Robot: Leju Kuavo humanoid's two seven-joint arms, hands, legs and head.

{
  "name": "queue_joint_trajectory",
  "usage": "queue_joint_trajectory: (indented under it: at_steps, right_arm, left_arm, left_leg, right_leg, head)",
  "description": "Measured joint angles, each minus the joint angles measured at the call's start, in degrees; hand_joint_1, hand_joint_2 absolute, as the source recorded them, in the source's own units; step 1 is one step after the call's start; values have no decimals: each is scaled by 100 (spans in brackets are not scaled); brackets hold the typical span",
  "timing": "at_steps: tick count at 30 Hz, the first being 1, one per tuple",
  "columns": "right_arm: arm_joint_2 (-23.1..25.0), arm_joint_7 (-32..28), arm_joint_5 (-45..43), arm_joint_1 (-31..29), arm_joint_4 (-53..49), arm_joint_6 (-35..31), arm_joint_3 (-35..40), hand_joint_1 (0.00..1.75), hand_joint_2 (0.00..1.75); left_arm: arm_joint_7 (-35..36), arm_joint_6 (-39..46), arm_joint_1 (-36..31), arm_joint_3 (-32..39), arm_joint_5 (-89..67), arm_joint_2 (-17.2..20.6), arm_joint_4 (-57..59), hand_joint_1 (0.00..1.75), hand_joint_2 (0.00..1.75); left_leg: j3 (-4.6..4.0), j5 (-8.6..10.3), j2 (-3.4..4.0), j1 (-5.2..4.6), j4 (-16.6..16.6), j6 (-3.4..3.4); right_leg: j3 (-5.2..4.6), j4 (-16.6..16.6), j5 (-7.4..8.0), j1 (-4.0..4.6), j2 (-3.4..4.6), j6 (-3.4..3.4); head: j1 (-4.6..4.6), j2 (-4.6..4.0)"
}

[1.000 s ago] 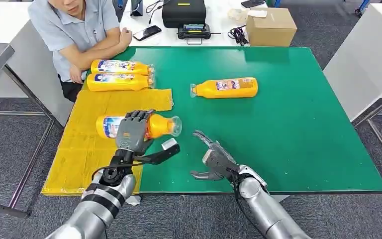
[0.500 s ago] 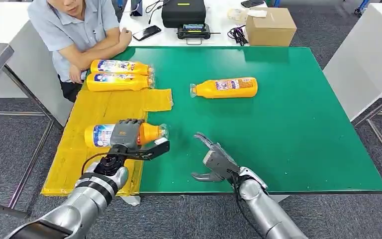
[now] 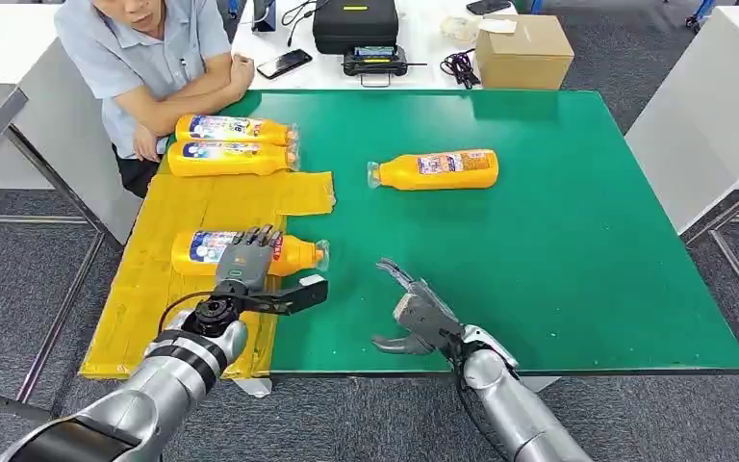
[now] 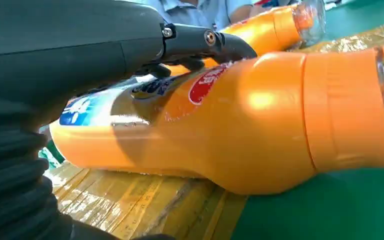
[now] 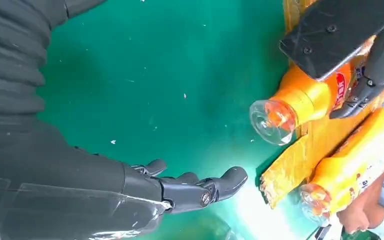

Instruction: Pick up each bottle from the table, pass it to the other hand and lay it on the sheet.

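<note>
Head view, from the left: a person (image 3: 154, 67) in a light blue shirt sits at the far left corner of the table with folded arms. Just before them two glossy orange plastic bottles (image 3: 234, 128) (image 3: 231, 158) lie side by side on the far end of a crinkled yellow sheet (image 3: 178, 207), clear caps pointing right. The sheet is long and wrinkled and covers the left strip of the smooth green table (image 3: 558, 241).

Nearer, a third bottle (image 3: 202, 248) lies across the sheet's right edge. It has a blue-and-white label, a rounded shoulder and a transparent cap that overhangs the green surface. The left hand (image 3: 243, 268), dark grey with a flat black thumb plate, releases this bottle from above, fingers open over its middle. In the left wrist view the bottle's body rests on the ribbed yellow sheet while its neck sits over the green.

Farther right, a fourth bottle (image 3: 435, 169) lies alone on the green, well apart from the others, cap pointing left. The right hand (image 3: 414, 313) hovers near the table's near edge, fingers spread and holding nothing. The right wrist view shows its dark fingers slightly curled above the speckled green.

Beyond the table stand a black case (image 3: 354, 24), a phone (image 3: 285, 64) and a cardboard box (image 3: 524, 50).
</note>
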Motion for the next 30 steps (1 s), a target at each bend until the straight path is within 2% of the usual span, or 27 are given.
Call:
queue_joint_trajectory:
  at_steps: [8, 12, 17, 25, 30]
  right_arm:
    - [0, 0, 90, 2, -2, 17, -94, 0, 175]
    - [-2, 0, 92, 28, -2, 2, -127, 0, 175]
    - [-11, -9, 116, 113, -2, -65, -188, 0, 175]
    - [-22, -46, 140, 187, -2, -135, -238, 0, 175]
    - [-44, -66, 153, 271, -35, -173, -269, 0, 175]
  left_arm:
    - [-127, -351, -81, 0, 223, -2, 109, 0, 175]
    - [-197, 23, -54, -2, 221, -17, 118, 0, 175]
    - [-328, 977, 86, -125, 177, -114, 15, 0, 175]
    - [-345, 1537, 228, -312, 85, -186, -297, 0, 175]
    - [-310, 1543, 374, -450, 89, -201, -700, 0, 175]
  left_leg:
    - [9, 0, 1, 0, 0, 0]
    - [10, 0, 0, 0, 0, 0]
    - [5, 0, 0, -1, 0, 0]
    - [4, -1, 0, 0, 0, 0]
    - [3, -1, 2, 0, 0, 0]
  right_leg:
    - [8, 0, 0, -1, 0, 0]
    - [8, 0, 0, 0, 0, 0]
    - [6, 0, 0, -1, 0, 0]
    - [2, -1, 0, 0, 0, 0]
    - [2, -1, 0, 0, 1, 0]
  head:
    - [-4, 0]
    - [-2, 0]
    - [-2, 0]
    - [-2, 0]
    - [-2, 0]
